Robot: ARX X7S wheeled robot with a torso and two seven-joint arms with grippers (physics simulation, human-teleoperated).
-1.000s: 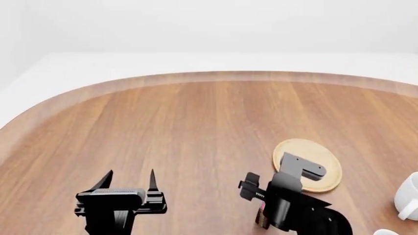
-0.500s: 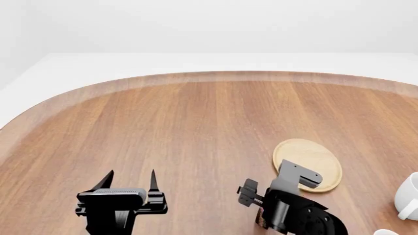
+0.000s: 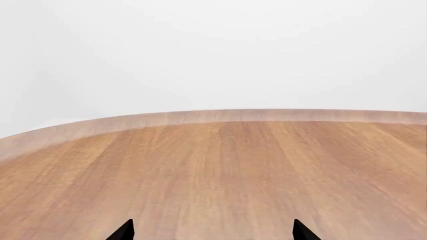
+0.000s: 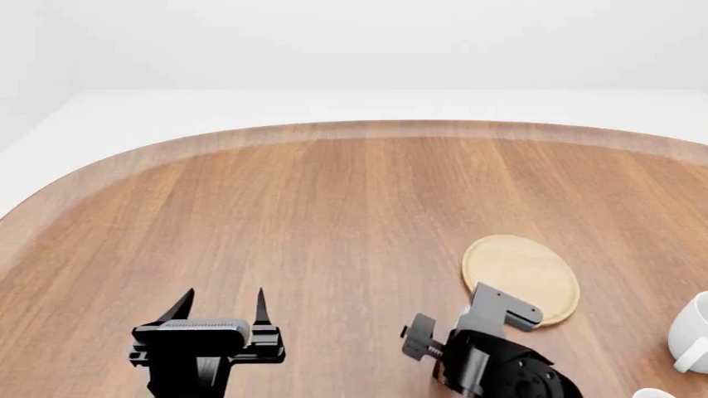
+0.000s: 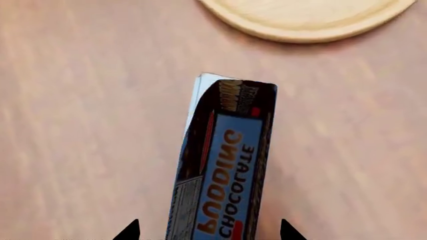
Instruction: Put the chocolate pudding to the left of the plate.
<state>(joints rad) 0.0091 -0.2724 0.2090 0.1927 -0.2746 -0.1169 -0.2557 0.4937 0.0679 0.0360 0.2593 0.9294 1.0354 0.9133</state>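
Observation:
The chocolate pudding (image 5: 223, 165) is a dark brown box with a blue printed edge. It stands on edge on the table, just short of the tan wooden plate (image 5: 307, 20). My right gripper (image 5: 208, 231) is open, with one fingertip on each side of the box and a gap on both sides. In the head view the right gripper (image 4: 470, 356) points down just left of the plate's near edge (image 4: 520, 278) and hides the box. My left gripper (image 4: 219, 303) is open and empty at the front left; it also shows in the left wrist view (image 3: 212, 232).
A white mug (image 4: 691, 332) stands at the right edge, with another white object (image 4: 652, 394) in the bottom right corner. The curved far rim of the wooden table (image 4: 366, 131) runs across the back.
My right arm has lowered toward the table, uncovering more of the plate. The left arm has not moved.

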